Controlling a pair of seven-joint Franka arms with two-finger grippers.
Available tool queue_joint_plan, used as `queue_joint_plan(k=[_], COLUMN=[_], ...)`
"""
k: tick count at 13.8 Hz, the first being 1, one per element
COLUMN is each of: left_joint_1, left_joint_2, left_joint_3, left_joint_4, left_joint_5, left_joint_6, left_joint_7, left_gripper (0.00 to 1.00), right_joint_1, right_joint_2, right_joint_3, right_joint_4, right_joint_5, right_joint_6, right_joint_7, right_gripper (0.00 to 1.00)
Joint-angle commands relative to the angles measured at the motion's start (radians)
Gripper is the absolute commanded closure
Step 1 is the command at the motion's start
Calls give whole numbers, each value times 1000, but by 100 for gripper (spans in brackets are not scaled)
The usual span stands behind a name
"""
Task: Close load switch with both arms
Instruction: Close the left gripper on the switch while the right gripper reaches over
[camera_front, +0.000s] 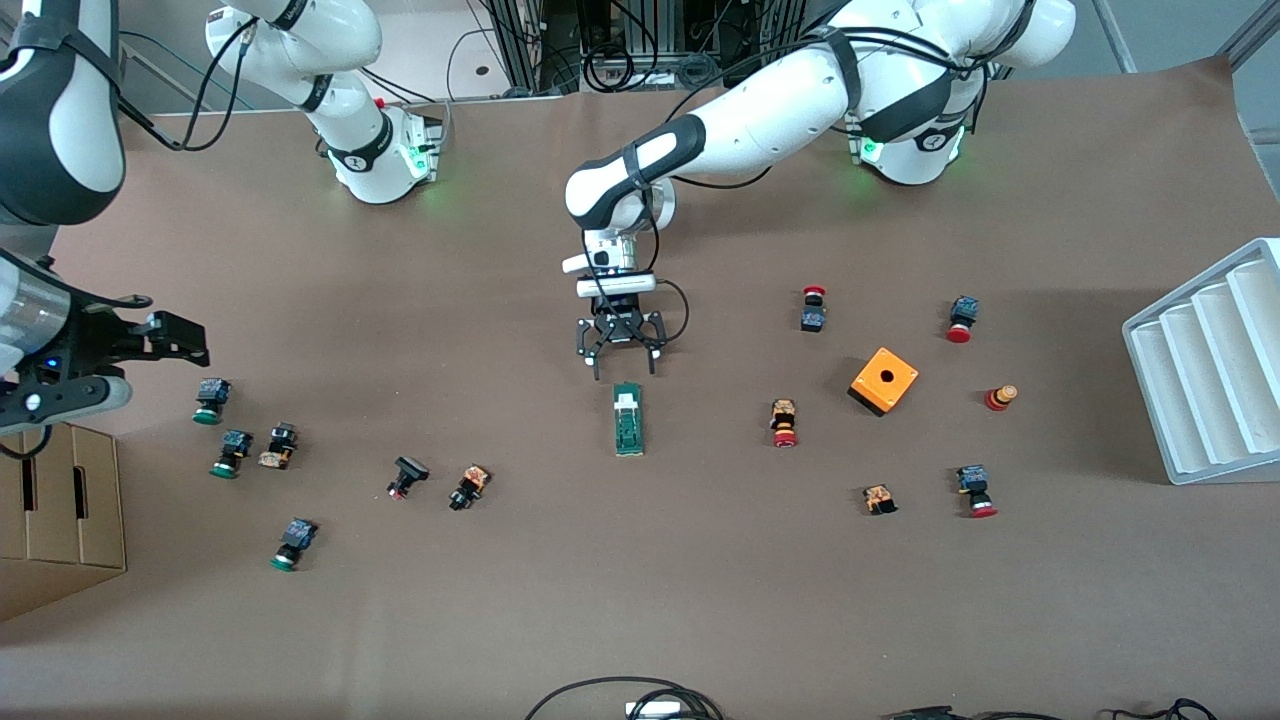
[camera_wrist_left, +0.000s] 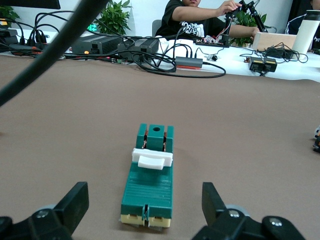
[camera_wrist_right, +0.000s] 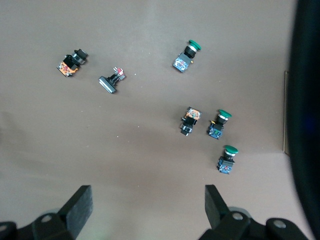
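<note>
The load switch (camera_front: 627, 418), a narrow green block with a white sliding piece (camera_front: 626, 399), lies at the middle of the table. My left gripper (camera_front: 621, 366) is open and empty, low over the table just at the switch's end farther from the front camera. In the left wrist view the switch (camera_wrist_left: 149, 185) lies between and just ahead of the spread fingers (camera_wrist_left: 76, 199), with the white piece (camera_wrist_left: 152, 159) across its top. My right gripper (camera_front: 188, 340) is open and empty, held high over the push buttons at the right arm's end of the table; it also shows in the right wrist view (camera_wrist_right: 147, 200).
Green-capped push buttons (camera_front: 210, 400) (camera_wrist_right: 220, 123) and black ones (camera_front: 407, 476) lie scattered at the right arm's end. Red-capped buttons (camera_front: 812, 308), an orange box with a hole (camera_front: 883, 380) and a white tray (camera_front: 1210, 360) are at the left arm's end. A cardboard box (camera_front: 60, 510) stands on the table.
</note>
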Motion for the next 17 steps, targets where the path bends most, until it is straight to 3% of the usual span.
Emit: queue_joint_plan(k=[1, 6, 17], left_joint_1=[-5, -5, -16], left_joint_2=[17, 74, 94], left_joint_3=[8, 22, 23], left_joint_4=[24, 87, 89], left_joint_5=[19, 79, 137], left_joint_6=[-12, -10, -91], left_joint_7=[-3, -2, -9], left_gripper=[0, 0, 0], right_joint_1=[16, 45, 107], right_joint_2=[36, 65, 128], right_joint_3=[-1, -1, 0], right_joint_4=[21, 23, 56], right_joint_5=[-16, -10, 36], right_joint_6=[-1, 41, 59], right_joint_7=[10, 104, 345], right_gripper=[0, 0, 0])
